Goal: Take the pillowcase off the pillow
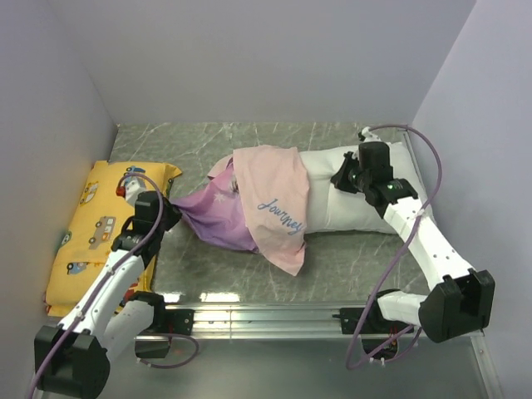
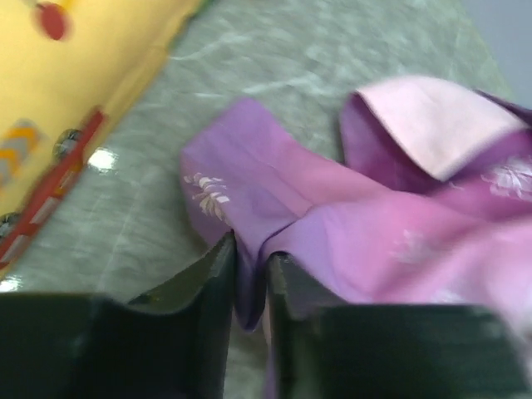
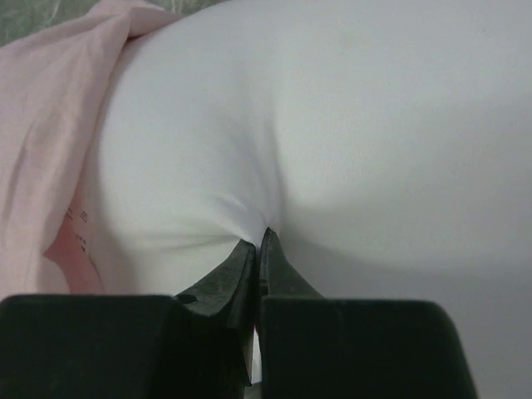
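The purple-pink pillowcase [image 1: 249,204] lies partly turned inside out across the middle of the table, its pale pink lettered outer side up and still draped over the left end of the white pillow [image 1: 349,187]. My left gripper [image 1: 169,213] [image 2: 251,253] is shut on a purple fold of the pillowcase [image 2: 349,224] at its left end, cloth pinched between the fingers. On the pillow's right part, my right gripper [image 1: 344,176] [image 3: 258,241] is shut on a pinch of the white pillow [image 3: 332,125], which puckers at the fingertips.
A yellow cushion [image 1: 100,229] with cartoon vehicles lies along the left wall beside my left arm. Grey walls close in the marble table [image 1: 249,141] on the left, back and right. A metal rail [image 1: 266,316] runs along the near edge.
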Robot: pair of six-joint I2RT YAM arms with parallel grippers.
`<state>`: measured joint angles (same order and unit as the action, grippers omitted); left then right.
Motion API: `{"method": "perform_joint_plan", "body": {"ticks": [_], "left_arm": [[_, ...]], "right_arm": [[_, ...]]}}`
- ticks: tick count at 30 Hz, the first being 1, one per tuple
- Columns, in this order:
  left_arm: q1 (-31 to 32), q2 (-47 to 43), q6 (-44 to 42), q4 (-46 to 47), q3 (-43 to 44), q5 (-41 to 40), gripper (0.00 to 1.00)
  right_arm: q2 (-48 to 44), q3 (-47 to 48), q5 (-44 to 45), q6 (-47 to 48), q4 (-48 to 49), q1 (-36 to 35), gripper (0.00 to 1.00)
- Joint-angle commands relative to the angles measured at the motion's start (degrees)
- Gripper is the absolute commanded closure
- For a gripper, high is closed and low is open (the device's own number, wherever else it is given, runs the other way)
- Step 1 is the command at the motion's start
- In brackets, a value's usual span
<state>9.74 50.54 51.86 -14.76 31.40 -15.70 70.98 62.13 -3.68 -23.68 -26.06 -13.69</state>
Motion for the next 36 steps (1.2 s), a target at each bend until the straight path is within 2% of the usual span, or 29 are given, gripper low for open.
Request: {"method": "perform_joint_plan", "body": {"ticks": [1, 2, 4, 7, 9, 10, 13, 18, 19, 21, 23, 24, 26, 27, 28, 30, 31, 36], "left_arm": [[2.7, -4.9, -4.5, 2.3, 3.8, 1.9, 0.71], [2.7, -5.7, -4.7, 0.5, 5.0, 1.6, 0.47], [2.7, -6.7, -6.1, 0.0, 8.8, 2.1, 0.28], [2.8, -3.4, -7.5, 0.8, 13.8, 6.4, 0.17], [3.0, 0.2, -8.8, 3.2, 17.0, 9.7, 0.15], [3.3, 5.3, -9.3, 3.9, 18.5, 13.6, 0.14], [5.2, 17.1, -11.4, 3.6, 25.8, 16.8, 0.14], [5.5, 33.1, -12.5, 5.7, 35.3, 29.3, 0.09], [5.7, 36.7, -12.4, 7.5, 36.4, 31.4, 0.05], [7.1, 38.1, -12.9, 8.5, 38.3, 33.5, 0.04], [9.2, 39.7, -13.6, 7.4, 40.1, 31.7, 0.03], [9.5, 40.1, -13.3, 7.6, 40.1, 32.0, 0.05], [9.6, 40.7, -12.7, 7.2, 40.1, 31.0, 0.26], [9.5, 40.8, -12.1, 6.9, 40.0, 28.3, 0.40], [9.5, 40.3, -11.8, 6.1, 40.0, 26.3, 0.75], [8.7, 39.5, -10.7, 4.1, 40.0, 22.0, 0.97], [6.6, 38.3, -10.1, 3.7, 40.0, 19.3, 1.00], [-3.9, 34.8, -7.2, 2.0, 40.4, 15.9, 1.00]], "right_arm": [[-3.6, -5.7, 2.8, -0.7, 4.9, -2.6, 1.00], [-4.4, -7.7, 3.1, -1.3, 6.0, -3.6, 1.00], [-5.8, -13.2, 4.9, -3.4, 9.1, -6.1, 1.00], [-6.9, -19.7, 7.1, -6.8, 13.7, -11.0, 1.00], [-6.7, -24.0, 6.9, -8.6, 16.1, -12.9, 1.00], [-6.7, -25.1, 7.1, -9.9, 18.3, -13.6, 1.00], [-6.0, -29.1, 7.4, -12.1, 21.7, -15.4, 1.00], [-4.4, -33.5, 6.9, -13.3, 24.4, -15.7, 1.00], [-4.2, -33.8, 6.8, -13.4, 24.9, -15.8, 1.00], [-3.6, -34.1, 6.9, -13.2, 25.0, -15.8, 1.00], [-3.2, -34.2, 7.4, -13.0, 24.9, -16.0, 1.00], [-3.1, -34.2, 8.1, -12.9, 24.9, -15.9, 1.00], [-3.0, -34.0, 8.4, -12.7, 24.7, -15.9, 1.00], [-3.0, -33.7, 8.8, -12.7, 24.5, -15.9, 1.00], [-3.1, -33.5, 8.8, -12.7, 24.0, -16.0, 1.00], [-4.3, -32.6, 9.2, -12.5, 23.1, -15.9, 1.00], [-4.8, -32.2, 9.7, -12.4, 21.9, -15.8, 1.00], [-9.5, -30.9, 11.9, -11.7, 17.7, -13.7, 1.00]]}}
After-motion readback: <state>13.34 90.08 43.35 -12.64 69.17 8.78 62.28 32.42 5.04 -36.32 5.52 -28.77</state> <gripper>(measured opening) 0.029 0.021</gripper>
